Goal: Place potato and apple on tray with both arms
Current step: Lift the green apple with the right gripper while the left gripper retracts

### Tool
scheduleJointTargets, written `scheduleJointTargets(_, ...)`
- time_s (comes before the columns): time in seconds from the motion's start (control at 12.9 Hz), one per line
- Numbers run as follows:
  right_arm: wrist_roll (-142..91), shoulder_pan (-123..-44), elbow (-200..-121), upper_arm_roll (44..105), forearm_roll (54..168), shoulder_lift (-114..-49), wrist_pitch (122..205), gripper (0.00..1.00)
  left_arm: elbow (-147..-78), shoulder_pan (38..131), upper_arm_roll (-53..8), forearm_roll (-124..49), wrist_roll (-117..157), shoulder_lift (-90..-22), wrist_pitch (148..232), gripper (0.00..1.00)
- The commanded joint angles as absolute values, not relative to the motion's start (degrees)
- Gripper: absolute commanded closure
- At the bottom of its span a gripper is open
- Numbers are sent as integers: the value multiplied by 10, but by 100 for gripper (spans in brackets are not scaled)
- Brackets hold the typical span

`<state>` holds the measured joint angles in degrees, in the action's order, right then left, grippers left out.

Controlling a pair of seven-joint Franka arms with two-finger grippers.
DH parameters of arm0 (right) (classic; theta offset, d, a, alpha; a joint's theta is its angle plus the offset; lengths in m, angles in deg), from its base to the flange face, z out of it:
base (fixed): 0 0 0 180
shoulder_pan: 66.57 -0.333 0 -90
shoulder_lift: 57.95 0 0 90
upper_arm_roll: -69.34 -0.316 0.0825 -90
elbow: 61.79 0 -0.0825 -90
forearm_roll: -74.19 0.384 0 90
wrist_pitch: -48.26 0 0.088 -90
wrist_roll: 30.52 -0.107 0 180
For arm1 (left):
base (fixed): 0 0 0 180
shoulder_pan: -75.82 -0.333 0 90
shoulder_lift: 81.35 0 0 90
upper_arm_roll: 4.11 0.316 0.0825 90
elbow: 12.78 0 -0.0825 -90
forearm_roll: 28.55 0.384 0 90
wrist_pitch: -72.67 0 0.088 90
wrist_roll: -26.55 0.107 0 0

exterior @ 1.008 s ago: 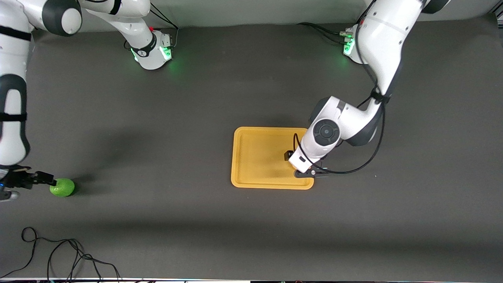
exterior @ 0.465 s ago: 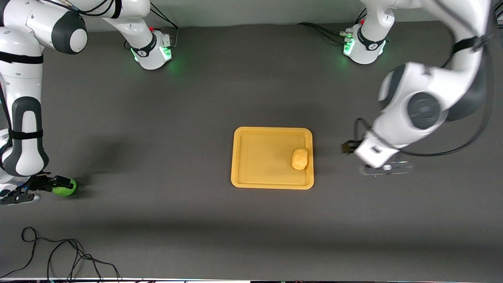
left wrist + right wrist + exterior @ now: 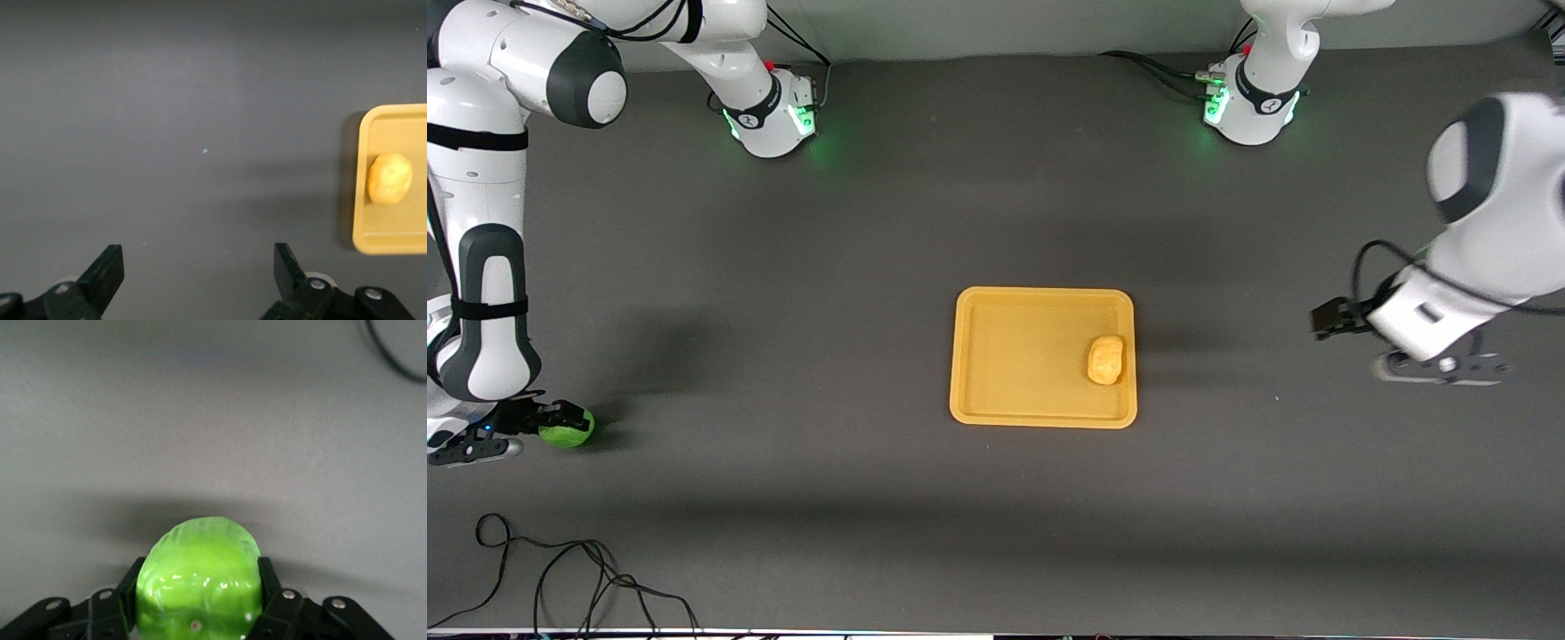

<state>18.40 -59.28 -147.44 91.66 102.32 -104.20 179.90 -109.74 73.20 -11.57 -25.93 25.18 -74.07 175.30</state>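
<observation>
The yellow-tan potato (image 3: 1106, 360) lies on the yellow-orange tray (image 3: 1014, 356), near the tray's edge toward the left arm's end. My left gripper (image 3: 1440, 367) is open and empty over bare table toward the left arm's end, apart from the tray. The left wrist view shows its spread fingers (image 3: 107, 267), the tray (image 3: 363, 200) and the potato (image 3: 390, 179). The bright green apple (image 3: 567, 429) rests on the table at the right arm's end. My right gripper (image 3: 547, 425) is shut on the apple (image 3: 198, 580), one finger against each side.
A loose black cable (image 3: 560, 569) lies on the table nearer the front camera than the apple; it also shows in the right wrist view (image 3: 393, 353). The green-lit arm bases (image 3: 769, 111) (image 3: 1249, 98) stand along the table's back edge.
The left gripper let go of the potato on the tray and swung away toward the left arm's end. The right gripper moved in around the apple and closed on it.
</observation>
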Motion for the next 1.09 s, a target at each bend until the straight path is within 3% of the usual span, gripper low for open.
scheduleJointTargets(0.0,163,-606,-1466,928,948,-942,1713,59,-1097,711,-118,-258,315,-809,1683,0)
scheduleJointTargets(0.23,74,-631,-1462,928,834,-812,1574,59,-1037,712,-112,-266,315,-809,1647,0)
scheduleJointTargets(0.47,-30,-694,-1466,928,797,-726,1458,59,-1028,712,-112,-293,308,-803,1648,0)
scheduleJointTargets(0.78,-282,-873,-1465,927,793,-681,1389,59,-1033,704,-107,-290,318,-799,1649,0)
scheduleJointTargets(1.01,-464,-1026,-1441,924,796,-706,1401,59,-1037,703,-107,-286,318,-797,1650,0)
